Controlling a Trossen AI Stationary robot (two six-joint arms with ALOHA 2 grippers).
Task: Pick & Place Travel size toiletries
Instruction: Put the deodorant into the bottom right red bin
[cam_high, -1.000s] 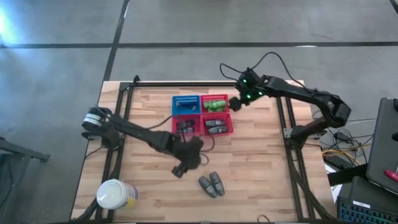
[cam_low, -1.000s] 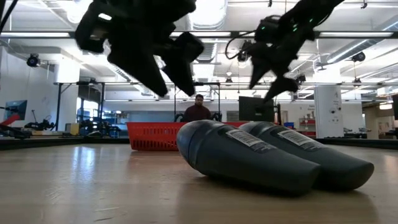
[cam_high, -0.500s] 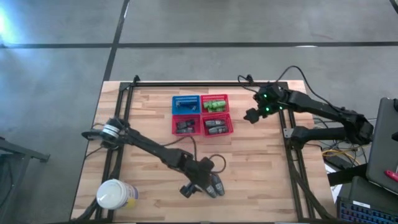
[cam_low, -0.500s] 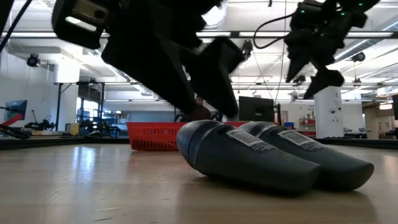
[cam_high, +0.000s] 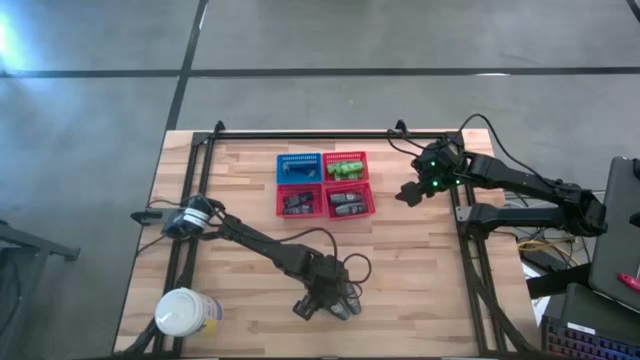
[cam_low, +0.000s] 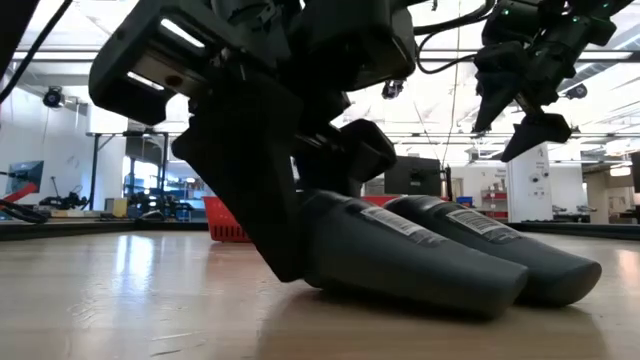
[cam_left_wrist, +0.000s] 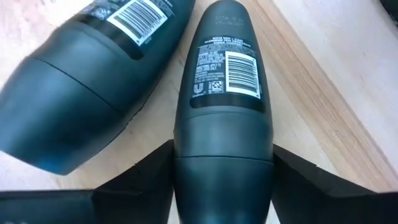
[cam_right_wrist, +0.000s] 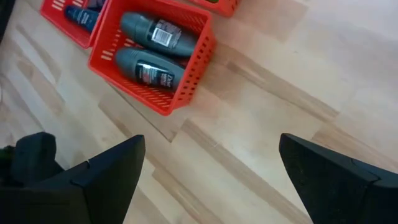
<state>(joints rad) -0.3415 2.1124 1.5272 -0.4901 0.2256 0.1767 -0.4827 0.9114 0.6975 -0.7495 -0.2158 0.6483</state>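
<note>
Around grey bottle (cam_left_wrist: 222, 118), newly lowered left gripper (cam_left_wrist: 222, 186)

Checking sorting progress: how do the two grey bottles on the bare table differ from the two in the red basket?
The loose grey bottles lie on bare wood near the table's front edge; the basket pair sits inside a red basket. The left gripper straddles one loose bottle; nothing touches the basket pair. All are grey, rounded and lying down.
</note>
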